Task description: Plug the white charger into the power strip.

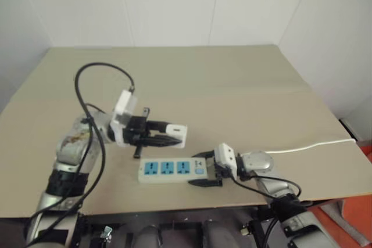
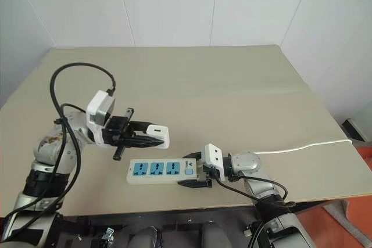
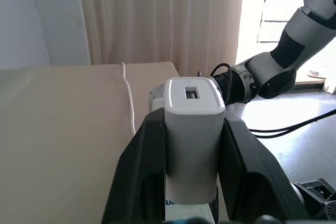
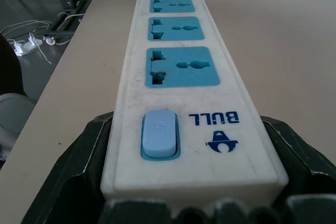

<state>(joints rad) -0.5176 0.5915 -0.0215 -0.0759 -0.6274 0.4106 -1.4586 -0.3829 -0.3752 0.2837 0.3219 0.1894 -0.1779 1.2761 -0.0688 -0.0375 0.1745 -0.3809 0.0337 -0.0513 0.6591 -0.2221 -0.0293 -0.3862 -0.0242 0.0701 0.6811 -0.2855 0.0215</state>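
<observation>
The white charger (image 1: 178,133) hangs a little above the table, pinched between the black fingers (image 3: 140,166) of my left gripper (image 1: 170,139), which is shut on it and points level toward the right. Just below and in front of it lies the power strip (image 1: 167,169), flat on the table with three blue sockets facing up. My right gripper (image 1: 201,170) is closed around the strip's switch end, one finger (image 4: 73,179) pressed on each long side. The blue switch (image 4: 159,134) sits between those fingers.
The strip lies close to the front edge of the tan table (image 1: 232,85). Its thin white cord (image 1: 317,144) runs off to the right edge. A black cable (image 1: 93,74) loops above my left arm. White walls close the back and sides.
</observation>
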